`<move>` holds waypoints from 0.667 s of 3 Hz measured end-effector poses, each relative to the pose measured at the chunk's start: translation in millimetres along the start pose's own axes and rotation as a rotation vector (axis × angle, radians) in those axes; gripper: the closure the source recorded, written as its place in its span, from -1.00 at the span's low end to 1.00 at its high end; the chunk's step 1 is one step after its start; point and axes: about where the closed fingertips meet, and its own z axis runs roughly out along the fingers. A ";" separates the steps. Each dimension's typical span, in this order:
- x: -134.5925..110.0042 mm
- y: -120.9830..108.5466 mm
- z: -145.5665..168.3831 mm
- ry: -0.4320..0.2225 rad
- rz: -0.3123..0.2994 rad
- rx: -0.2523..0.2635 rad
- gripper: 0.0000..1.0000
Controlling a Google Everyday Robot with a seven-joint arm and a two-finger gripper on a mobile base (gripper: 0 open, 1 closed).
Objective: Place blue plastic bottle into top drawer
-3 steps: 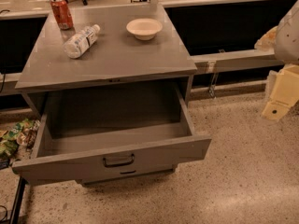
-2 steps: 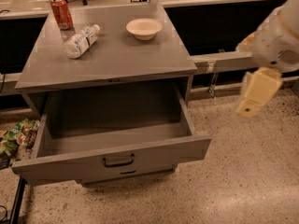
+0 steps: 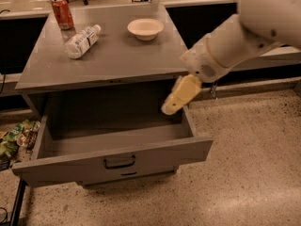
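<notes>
Bottle [image 3: 82,41]: on its side on the cabinet top [image 3: 117,60], toward the back left, white cap pointing to the rear; near the red can [image 3: 62,13], well apart from the bowl [image 3: 145,28].
Drawer [image 3: 113,157]: pulled out, nothing visible inside, bar handle [image 3: 119,162] on the front panel.
Gripper [image 3: 171,105]: hangs over the drawer's right side, higher than the cabinet top and in front of its edge, on the white arm [image 3: 244,32] reaching in from the right.
Grip state: you cannot tell from this view whether it is open or closed; the bottle is not in it.
Handling, judged: light, thin-walled, likely to crumple and to roll; smooth, so it may slip.
Where to hold, judged: across the middle of the body at the label, squeezing gently; avoid the tapering neck.
Change over 1 second: the gripper was out over the floor to the right of the cabinet; it is now in over the drawer's right side.
Unchanged: bottle, can, bowl and drawer sit as they did.
Remaining: you have 2 steps ahead, pick-up and drop-in.
</notes>
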 end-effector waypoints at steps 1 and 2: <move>-18.5 -20.8 12.3 -0.074 0.004 0.065 -1.00; -23.5 -21.5 16.1 -0.100 0.009 0.072 -1.00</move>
